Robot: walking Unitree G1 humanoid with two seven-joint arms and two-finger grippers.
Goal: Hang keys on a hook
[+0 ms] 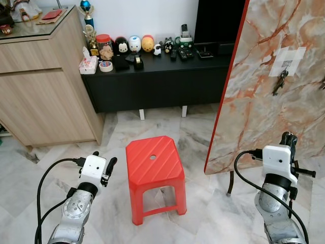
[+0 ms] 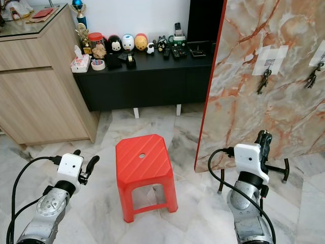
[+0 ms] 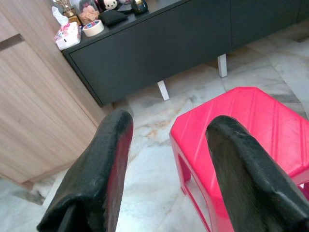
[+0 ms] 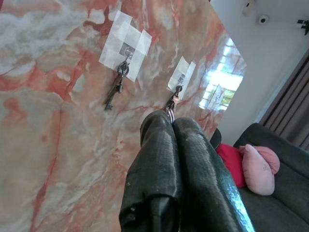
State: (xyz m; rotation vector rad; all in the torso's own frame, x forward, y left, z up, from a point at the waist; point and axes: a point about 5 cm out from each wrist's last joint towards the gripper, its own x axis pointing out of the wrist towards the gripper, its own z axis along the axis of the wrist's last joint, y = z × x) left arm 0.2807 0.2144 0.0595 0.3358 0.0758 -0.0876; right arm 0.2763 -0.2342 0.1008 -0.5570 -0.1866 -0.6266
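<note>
- Marble-patterned floor tiles (image 1: 203,213) run under everything, pale grey with darker veins.
- Leaning upright on the robot's right is a large marble-look board (image 2: 264,101), orange and cream with a red edge; its top and far side are cut off by the frame.
- Light wood cabinet (image 1: 40,86) on the left, beside a low black counter (image 1: 152,76) carrying small figurines, a tape roll and remotes, too small to tell apart well.
- Red plastic stool (image 1: 154,175) stands between the arms, ribbed top with a round hole.
- Left hand (image 3: 164,169) is held low beside the stool, its black, matte fingers spread wide with nothing between them.
- Right hand (image 4: 171,130) is raised toward the board, fingers pressed together; whether anything is pinched at the tips is hard to make out.
- Two white taped patches on the board each carry a hook: one set of keys (image 4: 116,89) hangs from the first hook (image 4: 126,50), dark and slender.
- Second keys (image 4: 172,104) hang from the other hook (image 4: 179,84), well beyond the right hand's fingertips, partly hidden behind them.
</note>
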